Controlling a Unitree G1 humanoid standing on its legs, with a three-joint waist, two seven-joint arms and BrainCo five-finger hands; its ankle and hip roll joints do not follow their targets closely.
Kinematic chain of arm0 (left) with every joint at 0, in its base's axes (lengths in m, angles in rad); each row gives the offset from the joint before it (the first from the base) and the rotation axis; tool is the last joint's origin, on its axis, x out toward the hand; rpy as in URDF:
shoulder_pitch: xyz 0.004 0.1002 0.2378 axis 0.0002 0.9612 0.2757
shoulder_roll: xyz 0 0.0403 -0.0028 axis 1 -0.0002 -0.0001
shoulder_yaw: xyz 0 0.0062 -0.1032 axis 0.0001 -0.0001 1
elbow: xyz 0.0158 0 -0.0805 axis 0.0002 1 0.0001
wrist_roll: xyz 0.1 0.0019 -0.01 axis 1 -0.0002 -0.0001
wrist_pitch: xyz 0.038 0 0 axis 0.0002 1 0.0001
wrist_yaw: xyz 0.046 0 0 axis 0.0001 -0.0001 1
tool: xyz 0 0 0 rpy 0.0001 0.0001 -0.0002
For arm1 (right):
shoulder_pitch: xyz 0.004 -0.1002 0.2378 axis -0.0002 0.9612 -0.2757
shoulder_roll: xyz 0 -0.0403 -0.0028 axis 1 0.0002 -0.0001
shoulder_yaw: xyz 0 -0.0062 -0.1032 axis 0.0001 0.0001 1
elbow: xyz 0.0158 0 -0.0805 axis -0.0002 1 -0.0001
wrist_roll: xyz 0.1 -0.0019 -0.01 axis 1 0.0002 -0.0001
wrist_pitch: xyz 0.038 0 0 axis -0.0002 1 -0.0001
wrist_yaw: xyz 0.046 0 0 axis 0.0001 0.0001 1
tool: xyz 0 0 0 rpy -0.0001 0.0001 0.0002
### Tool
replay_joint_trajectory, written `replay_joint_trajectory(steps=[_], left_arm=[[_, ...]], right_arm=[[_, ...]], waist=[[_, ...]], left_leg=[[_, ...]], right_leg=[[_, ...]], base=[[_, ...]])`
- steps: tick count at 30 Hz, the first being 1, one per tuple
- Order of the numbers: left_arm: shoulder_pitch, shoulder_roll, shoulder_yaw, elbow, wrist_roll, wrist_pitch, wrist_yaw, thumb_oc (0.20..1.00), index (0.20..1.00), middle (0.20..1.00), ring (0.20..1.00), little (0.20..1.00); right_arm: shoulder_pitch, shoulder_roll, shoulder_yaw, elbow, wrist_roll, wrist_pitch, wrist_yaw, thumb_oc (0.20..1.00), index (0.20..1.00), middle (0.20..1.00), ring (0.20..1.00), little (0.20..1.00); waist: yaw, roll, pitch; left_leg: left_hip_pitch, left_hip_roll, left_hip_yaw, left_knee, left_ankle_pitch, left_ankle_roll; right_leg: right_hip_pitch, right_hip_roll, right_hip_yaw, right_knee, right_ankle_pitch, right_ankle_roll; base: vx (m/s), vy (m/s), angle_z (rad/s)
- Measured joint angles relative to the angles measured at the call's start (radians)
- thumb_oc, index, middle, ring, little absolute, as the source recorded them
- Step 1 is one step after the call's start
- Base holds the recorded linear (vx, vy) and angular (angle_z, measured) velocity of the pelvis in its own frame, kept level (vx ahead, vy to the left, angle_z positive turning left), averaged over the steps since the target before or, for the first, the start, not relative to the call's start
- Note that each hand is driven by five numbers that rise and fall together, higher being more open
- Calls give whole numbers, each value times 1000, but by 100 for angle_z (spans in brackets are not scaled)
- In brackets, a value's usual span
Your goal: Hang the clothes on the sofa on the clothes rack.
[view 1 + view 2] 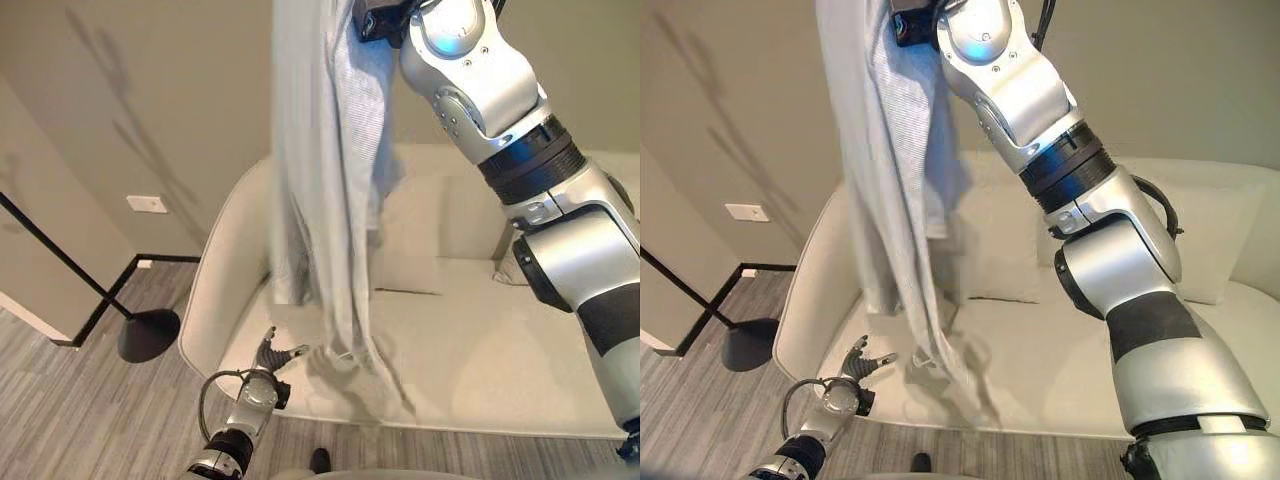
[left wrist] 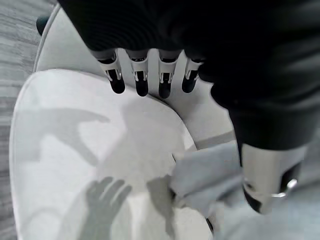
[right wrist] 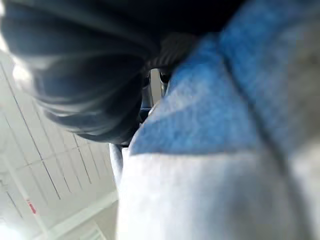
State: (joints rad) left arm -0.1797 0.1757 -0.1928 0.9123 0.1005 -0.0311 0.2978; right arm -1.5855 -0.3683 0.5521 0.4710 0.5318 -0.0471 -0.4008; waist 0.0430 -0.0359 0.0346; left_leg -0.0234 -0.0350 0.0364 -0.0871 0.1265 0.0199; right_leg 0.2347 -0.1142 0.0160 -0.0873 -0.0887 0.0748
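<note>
The right arm (image 1: 500,90) is built of rounded, glossy silver-grey shells. Back from the hand, a round joint cap carries a ring of small dark screws, and further back sits a black ribbed band, then a matte dark grey section. The right hand (image 3: 75,65) shows its dark ribbed cover. The left arm (image 1: 245,400) is of the same build (silver with black collars). On the left hand (image 2: 165,30), the black ribbed cover lies behind a row of silver fingers (image 2: 141,80) with dark tips. Beside them is a thicker silver thumb (image 2: 270,175), also dark-tipped.
</note>
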Motion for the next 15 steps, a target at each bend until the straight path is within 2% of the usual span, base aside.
replay_joint_trajectory(steps=[2,4,6,7,9,10,12,13,15], left_arm=[[-132,88,-12,116,5,3,53,1000,1000,1000,1000,1000],[-188,161,-49,102,8,6,95,1000,1000,1000,1000,1000],[-245,193,-81,80,7,18,121,1000,1000,1000,1000,1000],[-296,238,-181,80,11,19,130,1000,1000,1000,1000,1000],[-411,233,-258,81,38,19,144,1000,1000,1000,1000,1000],[-453,241,-307,78,43,5,146,1000,1000,1000,1000,1000],[-458,244,-293,65,51,5,157,1000,1000,1000,1000,1000],[-419,251,-272,26,61,5,159,1000,1000,1000,1000,1000],[-287,295,-226,-85,94,0,167,1000,1000,1000,1000,1000]], right_arm=[[-147,4,111,-78,20,-2,-11,200,200,200,200,200],[-141,38,109,-194,24,-26,-10,200,200,200,200,200],[-130,79,124,-248,40,-32,-39,200,200,200,200,200],[-127,111,172,-275,40,-29,-43,200,200,200,200,200],[-129,179,198,-249,40,-29,-43,200,200,200,200,200],[-129,181,199,-236,40,-29,-42,200,200,200,200,200],[-131,171,196,-204,40,-31,-45,200,200,200,200,200],[-132,161,191,-181,39,-32,-50,200,200,200,200,200],[-150,157,189,-132,39,-33,-53,200,200,200,200,200]], waist=[[-20,-16,-6],[-22,-39,-21],[-30,-44,-25],[-31,-43,-24],[-34,-47,-26],[-35,-54,-30],[-36,-55,-31],[-34,-45,-24],[-31,-46,-24]], left_leg=[[-14,7,2,0,7,-10],[-9,8,3,0,11,-6],[-9,9,6,0,0,-16],[-10,9,8,0,1,-16],[-5,10,11,0,1,-19],[-5,11,14,0,1,-19],[-2,12,28,0,0,-18],[-5,12,28,-1,-2,-15],[-5,12,29,0,-2,-15]], right_leg=[[-17,6,2,1,1,0],[-12,7,3,1,1,0],[-14,6,3,4,0,0],[-15,6,4,4,0,0],[-15,6,5,11,-1,-1],[-17,6,7,11,-1,-1],[-24,2,27,15,-1,1],[-27,2,26,15,-1,2],[-25,2,27,9,0,3]], base=[[28,-25,-4],[15,-11,-3],[4,-15,-1],[19,-29,-6],[28,-24,-6],[25,-7,-14],[16,-1,-21],[19,-2,-8],[16,-1,0]])
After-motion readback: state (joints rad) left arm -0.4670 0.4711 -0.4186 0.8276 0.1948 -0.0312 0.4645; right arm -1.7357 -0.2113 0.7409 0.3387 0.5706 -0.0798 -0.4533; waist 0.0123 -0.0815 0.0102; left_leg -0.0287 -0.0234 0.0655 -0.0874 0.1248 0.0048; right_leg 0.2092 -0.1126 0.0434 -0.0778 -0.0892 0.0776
